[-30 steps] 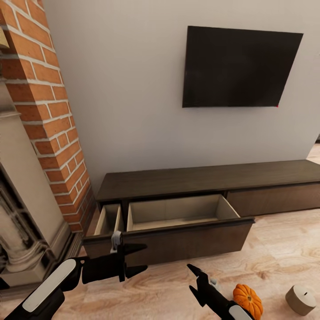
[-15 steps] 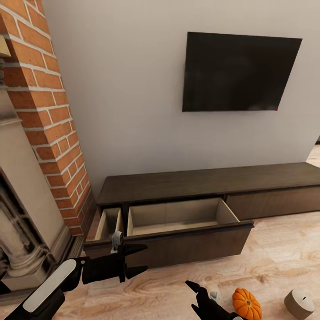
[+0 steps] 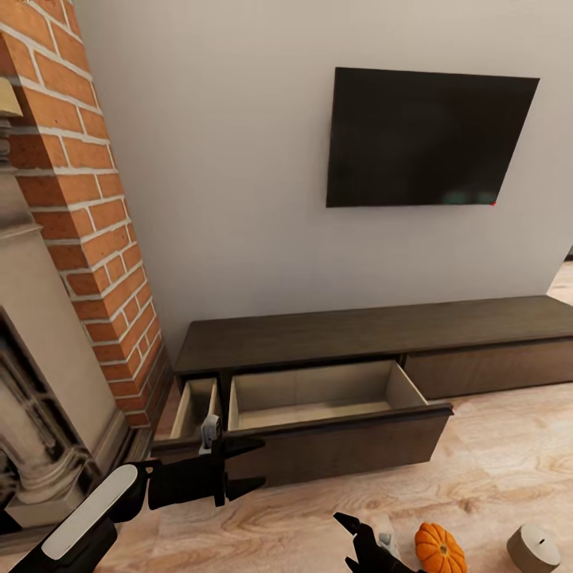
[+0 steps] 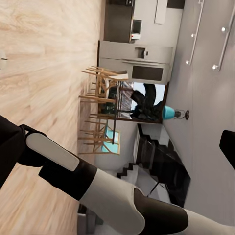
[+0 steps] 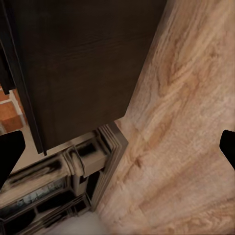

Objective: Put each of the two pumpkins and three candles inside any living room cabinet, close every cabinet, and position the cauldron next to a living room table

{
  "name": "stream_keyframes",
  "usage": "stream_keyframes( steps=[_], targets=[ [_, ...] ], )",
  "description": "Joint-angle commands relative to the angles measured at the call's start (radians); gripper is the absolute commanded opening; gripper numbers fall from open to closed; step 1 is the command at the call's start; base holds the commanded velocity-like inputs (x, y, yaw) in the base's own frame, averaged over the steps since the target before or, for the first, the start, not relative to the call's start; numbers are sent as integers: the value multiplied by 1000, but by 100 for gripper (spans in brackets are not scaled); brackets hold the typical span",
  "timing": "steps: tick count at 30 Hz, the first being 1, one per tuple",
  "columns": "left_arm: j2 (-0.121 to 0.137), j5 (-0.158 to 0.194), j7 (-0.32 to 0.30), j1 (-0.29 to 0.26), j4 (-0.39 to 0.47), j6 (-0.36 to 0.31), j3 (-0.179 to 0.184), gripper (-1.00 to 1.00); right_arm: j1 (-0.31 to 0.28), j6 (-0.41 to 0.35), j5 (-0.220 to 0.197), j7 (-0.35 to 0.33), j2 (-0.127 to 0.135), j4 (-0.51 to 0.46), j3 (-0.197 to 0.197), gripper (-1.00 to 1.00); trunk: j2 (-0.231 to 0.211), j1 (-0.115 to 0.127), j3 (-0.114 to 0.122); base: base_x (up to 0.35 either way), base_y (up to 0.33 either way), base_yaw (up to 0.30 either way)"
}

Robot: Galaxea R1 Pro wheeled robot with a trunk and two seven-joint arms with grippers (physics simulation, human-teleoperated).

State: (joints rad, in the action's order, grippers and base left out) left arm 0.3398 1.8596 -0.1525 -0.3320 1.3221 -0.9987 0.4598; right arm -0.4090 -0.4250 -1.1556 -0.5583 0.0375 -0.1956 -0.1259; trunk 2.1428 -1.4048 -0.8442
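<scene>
Cabinet (image 3: pixel 374 330), long low dark-brown wood unit, runs along the white wall across the centre and right of the head frame. Two of its pull-out fronts are open: a wide drawer (image 3: pixel 322 394) at lower centre with pale bare interior, and a narrow drawer (image 3: pixel 195 407) just left of it, next to the red brick column (image 3: pixel 83 207). Front at far right is shut. Small bright-orange ribbed pumpkin (image 3: pixel 439 550) sits on the light wood floor (image 3: pixel 509 454) at the bottom right edge. Short pale grey-white candle (image 3: pixel 533 549) stands upright near it, further right, apart from it. Black flat TV screen (image 3: pixel 430 139) hangs on the wall, upper right. Left end effector (image 3: pixel 251 465), black, at lower left of the frame, fingers apart, nothing between them, hovering in front of the narrow drawer's front. Right end effector (image 3: pixel 358 537), bottom centre, partly cropped, just left of the pumpkin; fingers apart, both tips at opposite edges of the right wrist frame, which shows the cabinet's dark front (image 5: pixel 83 63) and floor.
</scene>
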Motion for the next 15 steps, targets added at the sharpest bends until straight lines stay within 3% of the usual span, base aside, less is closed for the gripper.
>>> stream_keyframes(
  steps=[1,15],
  targets=[
    [1,-8,-10,-1,0,0,2,100,-1,-2,-10,-2,1,1,-9,100,-7,4,2,0,0,-82],
    [3,-9,-10,-1,3,0,2,100,-1,-1,-11,-2,1,16,-8,100,-21,12,9,-24,-1,-263]
  ],
)
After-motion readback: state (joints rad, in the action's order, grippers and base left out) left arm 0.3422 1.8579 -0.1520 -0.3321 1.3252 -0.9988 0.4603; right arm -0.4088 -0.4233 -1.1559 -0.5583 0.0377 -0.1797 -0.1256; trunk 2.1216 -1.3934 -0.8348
